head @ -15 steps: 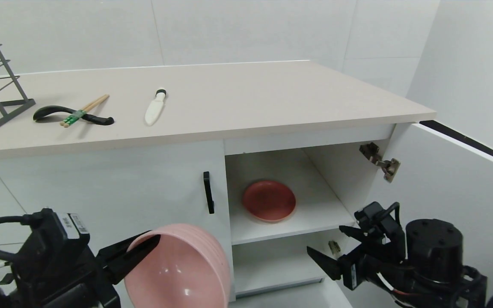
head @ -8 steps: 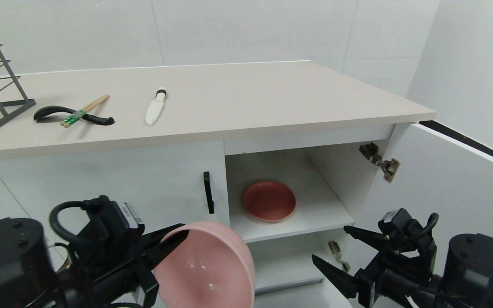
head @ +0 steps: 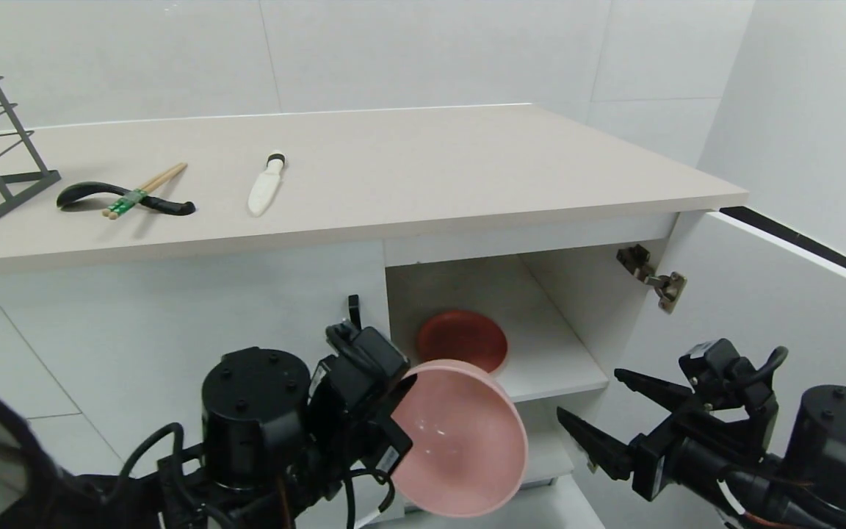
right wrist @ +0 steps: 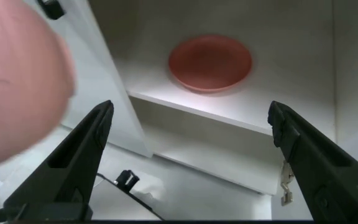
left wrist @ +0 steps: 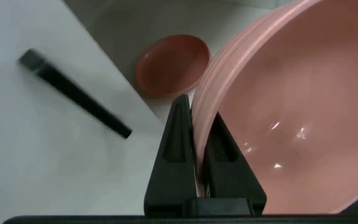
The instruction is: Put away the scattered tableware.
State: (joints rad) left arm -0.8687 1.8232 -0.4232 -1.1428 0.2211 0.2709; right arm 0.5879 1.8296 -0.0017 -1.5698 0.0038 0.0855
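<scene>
While the pink bowl (head: pixel 460 441) hangs clamped by its rim in the left tool (left wrist: pixel 196 157), in front of the cabinet (head: pixel 173 316) and just below the lip of its upper shelf (head: pixel 562 378), the step in hand is judged to be setting it inside.

The right tool (head: pixel 588 397) has its jaws wide apart and holds nothing, in front of the cabinet's open compartment. A red plate (head: pixel 461 339) lies on that shelf.

Recommendation: lift the bowl above the shelf edge, keep it clear of the black handle (left wrist: pixel 73 93) on the cabinet's shut door, turn it mouth-up, and seat it beside or in the plate before release. The thin rim grip may slip.

Orientation: the bowl is tipped on edge, with its mouth facing out from the cabinet and its base toward it. Being round, it has no long axis. The axis through its mouth lies nearer level than upright.
</scene>
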